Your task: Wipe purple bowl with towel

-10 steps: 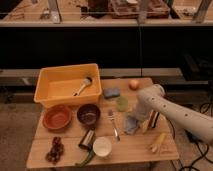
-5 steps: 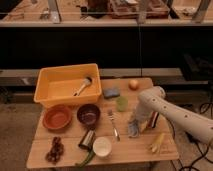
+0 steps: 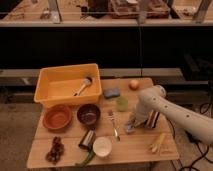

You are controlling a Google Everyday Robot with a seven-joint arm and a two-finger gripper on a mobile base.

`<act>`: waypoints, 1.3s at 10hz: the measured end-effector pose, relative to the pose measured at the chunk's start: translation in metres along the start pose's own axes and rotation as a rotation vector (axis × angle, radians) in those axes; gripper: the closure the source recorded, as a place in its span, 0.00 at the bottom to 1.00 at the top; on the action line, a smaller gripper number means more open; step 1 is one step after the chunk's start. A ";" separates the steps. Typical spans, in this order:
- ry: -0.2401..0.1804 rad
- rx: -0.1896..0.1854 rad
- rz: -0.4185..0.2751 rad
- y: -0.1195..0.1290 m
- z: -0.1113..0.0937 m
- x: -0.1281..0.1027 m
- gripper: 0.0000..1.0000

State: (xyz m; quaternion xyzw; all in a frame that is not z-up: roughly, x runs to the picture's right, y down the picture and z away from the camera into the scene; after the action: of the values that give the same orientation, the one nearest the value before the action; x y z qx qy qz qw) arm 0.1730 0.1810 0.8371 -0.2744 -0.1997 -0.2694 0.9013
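Observation:
The purple bowl (image 3: 88, 115) sits left of centre on the wooden table (image 3: 135, 152), beside the orange bowl (image 3: 57, 117). The grey-blue towel (image 3: 130, 125) lies bunched on the table right of centre, a hand's width to the right of the purple bowl with a fork between them. My gripper (image 3: 137, 120) reaches down from the white arm (image 3: 172, 112) onto the towel's right part and is shut on the cloth. The towel still rests on the table. The arm covers part of the towel.
A yellow tub (image 3: 67, 85) holding a brush stands at the back left. A blue-grey sponge (image 3: 111, 92), a green cup (image 3: 122, 103) and an orange fruit (image 3: 134, 84) lie behind the towel. A fork (image 3: 114, 124), a can (image 3: 87, 139), a white cup (image 3: 102, 146), grapes (image 3: 56, 149) and a yellow item (image 3: 157, 142) fill the front.
The gripper has closed on the towel, bunching the cloth. The bowls and other items have not moved.

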 end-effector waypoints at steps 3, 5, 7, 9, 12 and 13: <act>-0.007 0.069 -0.079 -0.016 -0.068 -0.024 1.00; -0.023 0.109 -0.149 -0.029 -0.102 -0.043 1.00; -0.063 0.160 -0.272 -0.055 -0.126 -0.079 1.00; -0.107 0.180 -0.380 -0.082 -0.126 -0.117 1.00; -0.178 0.184 -0.547 -0.123 -0.110 -0.183 1.00; -0.184 0.180 -0.595 -0.133 -0.104 -0.203 1.00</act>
State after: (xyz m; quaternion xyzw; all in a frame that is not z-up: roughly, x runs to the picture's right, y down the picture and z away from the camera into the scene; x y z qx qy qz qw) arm -0.0415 0.1008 0.7050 -0.1463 -0.3747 -0.4763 0.7819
